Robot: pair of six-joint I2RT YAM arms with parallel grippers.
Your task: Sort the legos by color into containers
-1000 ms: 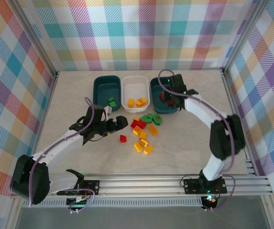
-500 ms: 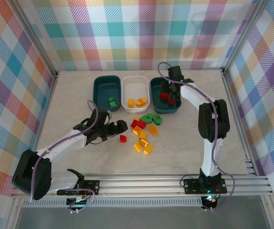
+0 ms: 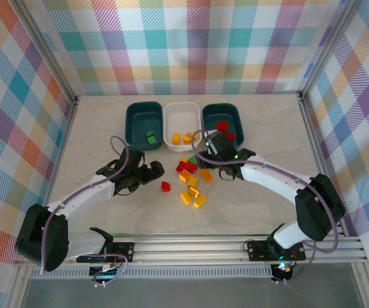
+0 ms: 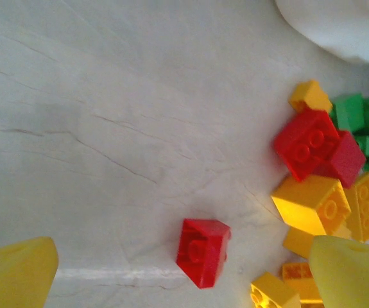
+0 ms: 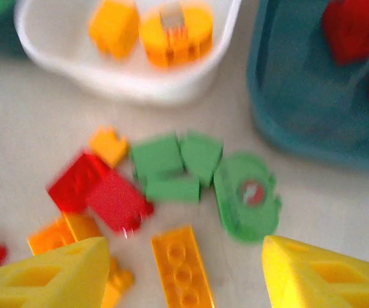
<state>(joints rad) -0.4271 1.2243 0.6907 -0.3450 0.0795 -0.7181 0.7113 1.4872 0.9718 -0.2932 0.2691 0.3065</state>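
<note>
Work surface: table [image 4: 107,96], a pale matt top of stone look with fine dark veins.
Containers: three rounded-rectangular plastic bins side by side at the upper centre of the top view: left teal bin [image 3: 135,115], white bin [image 3: 182,112], right teal bin [image 3: 226,110].
Bin contents: the left teal bin holds two green bricks [image 3: 150,136]. The white bin holds orange-yellow pieces [image 3: 182,136], one of them round. The right teal bin holds red bricks [image 3: 225,129].
Loose legos: a glossy, studded pile [image 3: 192,174] at frame centre, just below the bins. Red, orange-yellow and green are mixed, and several pieces touch.
Lone red brick: [image 4: 202,251] blocky and glossy, on the table apart from the pile, to its left.
Green disc: [image 5: 247,196] round and flat, at the pile's upper right, near the right teal bin.
Long plate: [image 5: 181,269] orange-yellow and narrow, with one row of studs.
Left gripper: [image 3: 158,169] jaws spread wide, holding nothing. Its smooth yellow fingertips [image 4: 14,273] sit in the lower corners of the left wrist view, with the lone red brick on the table between them.
Right gripper: [image 3: 207,144] jaws apart and empty, over the pile's upper edge just below the white bin. The right wrist view is blurred.
</note>
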